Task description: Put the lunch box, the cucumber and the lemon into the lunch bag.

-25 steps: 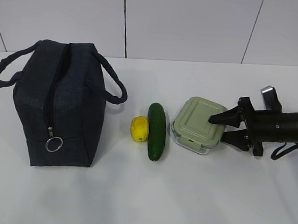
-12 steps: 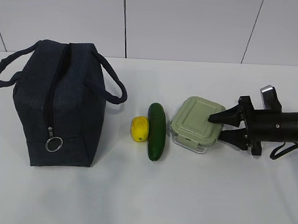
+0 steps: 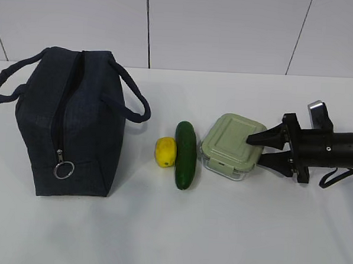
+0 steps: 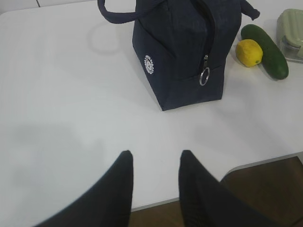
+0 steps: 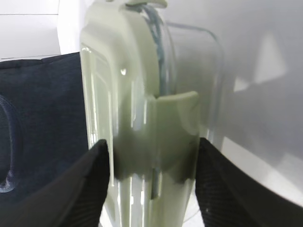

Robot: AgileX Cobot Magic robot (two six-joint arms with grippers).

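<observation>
The lunch box [image 3: 229, 143], clear with a sage-green lid, rests on the white table right of the cucumber [image 3: 185, 155]. My right gripper [image 3: 255, 150] comes in from the right and is shut on the box's near edge, one finger on the lid and one low against the clear side. In the right wrist view the lunch box [image 5: 137, 94] fills the space between both fingers. The yellow lemon [image 3: 165, 151] lies against the cucumber's left side. The navy lunch bag [image 3: 70, 120] stands at the left, zipper closed along the top. My left gripper [image 4: 155, 158] hangs open and empty over the table's front edge.
The bag's loop handles [image 3: 135, 100] stick out to both sides, and its ring pull [image 3: 64, 170] hangs low on the end facing me. The table edge [image 4: 265, 161] runs just under my left fingers. A white tiled wall stands behind the table.
The lunch box has shifted a little to the left and tipped slightly in my right gripper's hold. Bag, lemon and cucumber have not moved.
</observation>
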